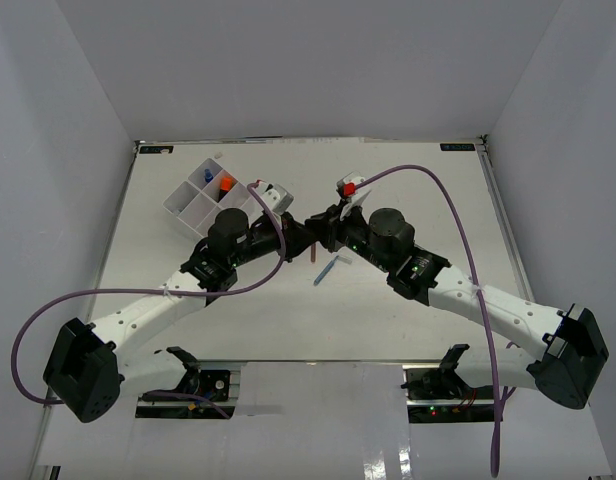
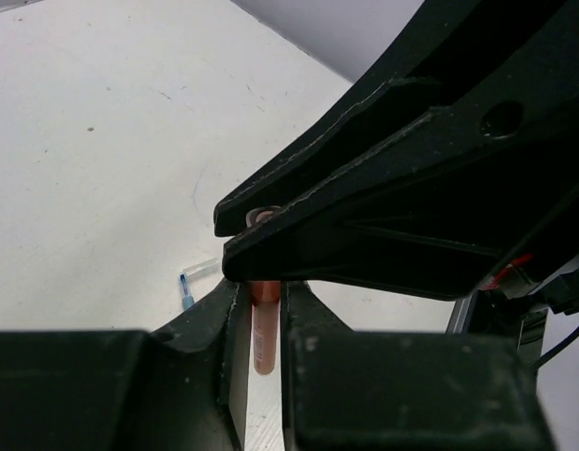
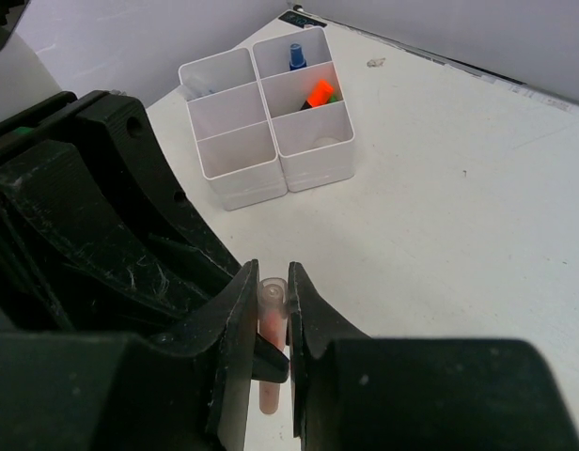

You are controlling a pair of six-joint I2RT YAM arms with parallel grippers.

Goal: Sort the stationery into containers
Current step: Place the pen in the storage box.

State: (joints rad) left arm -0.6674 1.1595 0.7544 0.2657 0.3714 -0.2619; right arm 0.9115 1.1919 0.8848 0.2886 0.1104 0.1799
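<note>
The pink pen (image 2: 263, 329) hangs upright above the table, held at once by both grippers, which meet at mid-table. My left gripper (image 2: 261, 305) is shut on its lower body. My right gripper (image 3: 273, 296) is shut on its clear-capped top (image 3: 273, 293). In the top view the left gripper (image 1: 306, 238) and right gripper (image 1: 323, 234) touch tips, the pink pen (image 1: 315, 256) poking down below them. A thin blue pen (image 1: 326, 270) lies on the table just beside them. The white six-compartment tray (image 1: 184, 203) stands at the back left.
The tray (image 3: 235, 167) holds an orange highlighter (image 3: 319, 92) and a blue-capped bottle (image 3: 295, 54) in its far compartments. The blue pen (image 2: 187, 287) lies nearer me than my left fingers. Purple cables loop over both arms.
</note>
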